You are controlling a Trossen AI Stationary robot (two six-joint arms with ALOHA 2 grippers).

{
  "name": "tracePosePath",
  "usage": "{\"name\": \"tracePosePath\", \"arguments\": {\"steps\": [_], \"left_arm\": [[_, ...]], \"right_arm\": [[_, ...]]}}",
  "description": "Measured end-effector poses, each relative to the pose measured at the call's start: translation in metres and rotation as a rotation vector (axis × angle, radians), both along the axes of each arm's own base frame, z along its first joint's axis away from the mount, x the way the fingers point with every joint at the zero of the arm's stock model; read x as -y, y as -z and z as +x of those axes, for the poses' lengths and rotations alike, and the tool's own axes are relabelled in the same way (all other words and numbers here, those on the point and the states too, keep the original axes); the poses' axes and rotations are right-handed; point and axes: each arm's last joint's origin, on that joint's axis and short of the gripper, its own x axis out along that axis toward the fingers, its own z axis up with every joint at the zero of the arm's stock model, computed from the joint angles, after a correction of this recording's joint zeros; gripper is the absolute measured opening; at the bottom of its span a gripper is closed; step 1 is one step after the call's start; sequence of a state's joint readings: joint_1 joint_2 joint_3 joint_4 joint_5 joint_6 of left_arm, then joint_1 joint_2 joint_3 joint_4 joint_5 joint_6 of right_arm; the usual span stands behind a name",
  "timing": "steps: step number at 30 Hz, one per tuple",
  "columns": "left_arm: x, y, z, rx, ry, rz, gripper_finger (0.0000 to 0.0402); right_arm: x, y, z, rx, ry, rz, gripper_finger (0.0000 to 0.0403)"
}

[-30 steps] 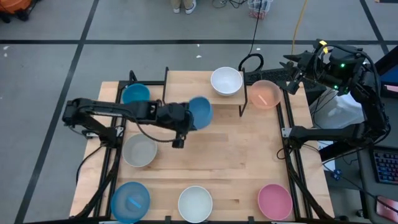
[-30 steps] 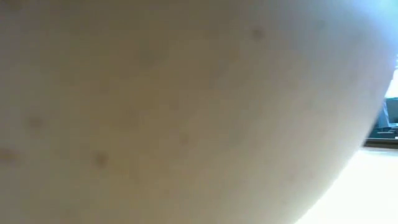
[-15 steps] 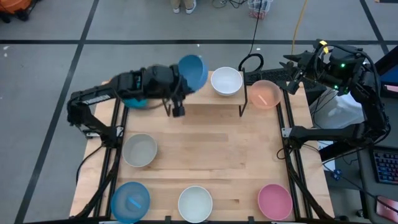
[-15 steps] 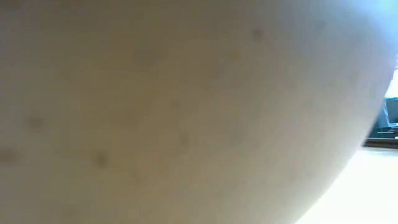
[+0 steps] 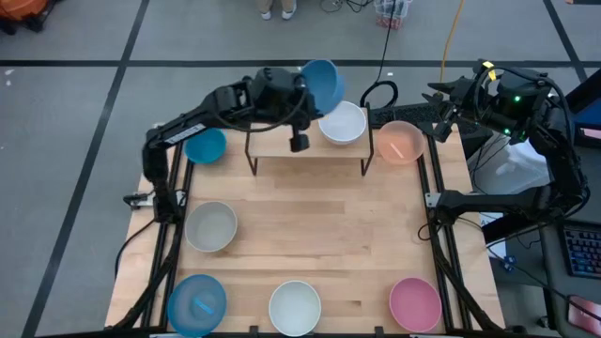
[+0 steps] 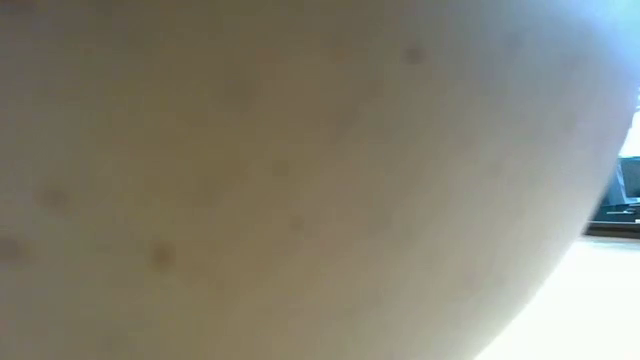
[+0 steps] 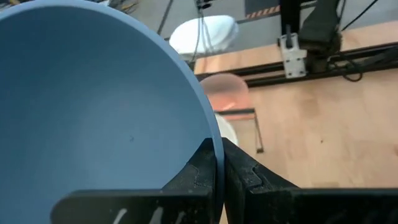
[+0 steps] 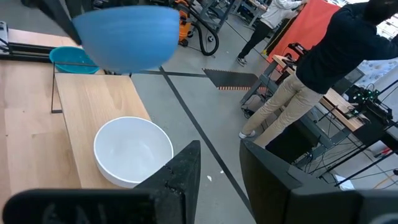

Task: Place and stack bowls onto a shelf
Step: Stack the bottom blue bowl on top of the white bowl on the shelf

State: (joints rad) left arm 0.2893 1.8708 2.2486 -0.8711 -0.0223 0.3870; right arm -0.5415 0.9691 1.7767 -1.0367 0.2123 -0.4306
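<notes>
Blue bowl (image 5: pixel 322 83) now above shelf (image 5: pixel 272 143)

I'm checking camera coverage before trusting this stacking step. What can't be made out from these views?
- Low view: a pale bowl sits right against the lens and hides nearly the whole table.
- Left wrist view: the blue bowl hides most of the shelf.
- Right wrist view: the person is cut off by the top edge.
</notes>
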Motion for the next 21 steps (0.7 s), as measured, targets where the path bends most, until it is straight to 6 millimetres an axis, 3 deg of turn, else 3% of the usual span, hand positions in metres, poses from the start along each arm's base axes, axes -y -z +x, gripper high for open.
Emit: {"name": "tracePosePath", "arguments": {"steps": [8, 21], "left_arm": [[-0.007, 0.028, 0.032, -0.048, 0.071, -0.058, 0.0006], [-0.013, 0.06, 0.054, -0.12, 0.106, -0.107, 0.0006]], "right_arm": [[0.0, 0.0, 0.0, 0.0, 0.0, 0.0, 0.0107], [0.0, 0.0, 0.0, -0.001, 0.0, 0.0, 0.0107]]}}
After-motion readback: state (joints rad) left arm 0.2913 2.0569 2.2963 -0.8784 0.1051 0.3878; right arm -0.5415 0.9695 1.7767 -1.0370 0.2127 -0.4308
